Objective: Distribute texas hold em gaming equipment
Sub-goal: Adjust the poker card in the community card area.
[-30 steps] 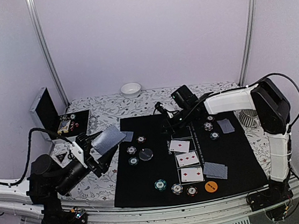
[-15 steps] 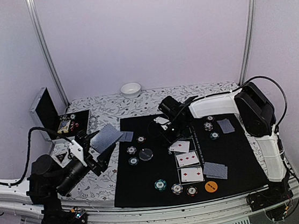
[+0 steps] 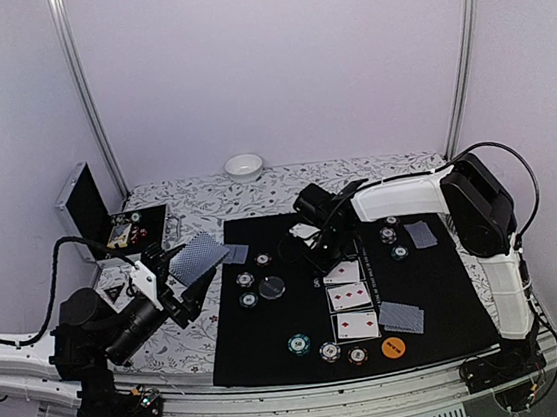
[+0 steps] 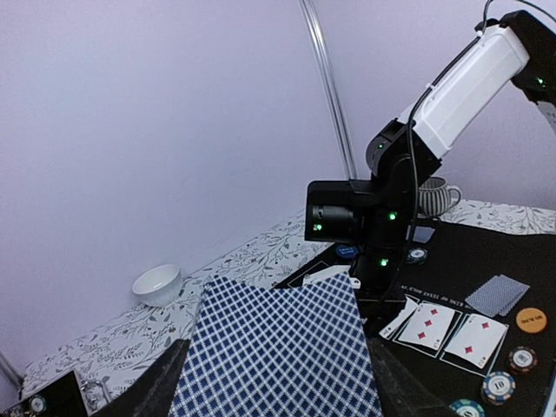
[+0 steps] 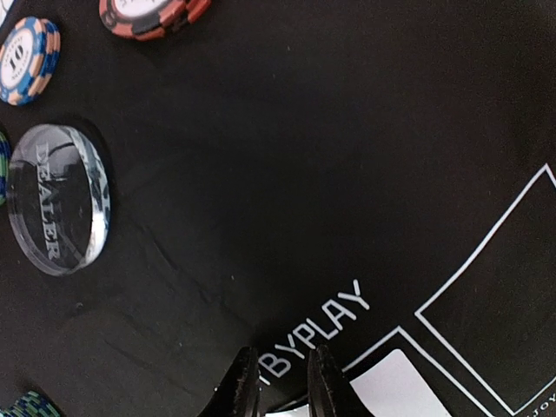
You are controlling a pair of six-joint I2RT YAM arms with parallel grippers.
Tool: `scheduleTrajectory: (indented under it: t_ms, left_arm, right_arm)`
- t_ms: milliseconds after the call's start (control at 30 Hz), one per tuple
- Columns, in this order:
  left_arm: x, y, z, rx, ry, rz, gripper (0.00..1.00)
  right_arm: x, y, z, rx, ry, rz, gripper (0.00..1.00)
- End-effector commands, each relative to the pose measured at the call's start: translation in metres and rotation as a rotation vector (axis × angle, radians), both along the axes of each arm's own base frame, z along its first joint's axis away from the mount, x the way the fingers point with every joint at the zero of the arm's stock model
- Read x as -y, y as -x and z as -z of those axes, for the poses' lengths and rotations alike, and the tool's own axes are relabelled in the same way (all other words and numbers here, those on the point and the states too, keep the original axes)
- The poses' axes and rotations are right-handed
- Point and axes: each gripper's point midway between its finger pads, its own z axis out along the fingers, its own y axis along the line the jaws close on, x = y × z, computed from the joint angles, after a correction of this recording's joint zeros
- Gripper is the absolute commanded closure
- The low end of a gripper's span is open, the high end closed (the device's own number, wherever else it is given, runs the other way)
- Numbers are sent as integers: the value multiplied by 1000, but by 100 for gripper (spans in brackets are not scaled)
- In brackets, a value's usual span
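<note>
Our right end effector (image 5: 278, 391) points down at the black mat (image 5: 304, 156). Its fingers are drawn almost together, just below the printed lettering. The white face-up card (image 5: 382, 387) lies right beside them, and we cannot tell whether they pinch it. Nearby on the mat sit the clear dealer button (image 5: 56, 200), a blue-edged chip (image 5: 26, 59) and a red chip (image 5: 152, 13).

Our left end effector (image 4: 274, 387) is clamped on a blue-checked card (image 4: 278, 339), held up off the counter (image 3: 187, 204) left of the mat. In the left wrist view this card hides the foreground, and the right arm (image 4: 452, 87) blocks part of the mat.

Two more face-up cards (image 3: 349, 297) continue the column, with two overlapping face-down cards (image 3: 402, 317), an orange disc (image 3: 394, 347) and a row of chips (image 3: 329, 351) toward the near edge. A white bowl (image 3: 244, 166) stands at the far edge and an open metal case (image 3: 110, 228) at the left.
</note>
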Motion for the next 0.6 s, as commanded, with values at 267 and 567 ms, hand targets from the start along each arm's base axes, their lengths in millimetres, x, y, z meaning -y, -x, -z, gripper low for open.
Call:
scheduleTrajectory:
  t_ms: [267,567]
  left_arm:
    - [3,3,3,-12,5,10,37]
    - [20,19,-3,6,-11,142,37]
  right_arm:
    - [-17,9,-56,27,-123,-67,72]
    - [-44,44,-258,207,-758,-209,23]
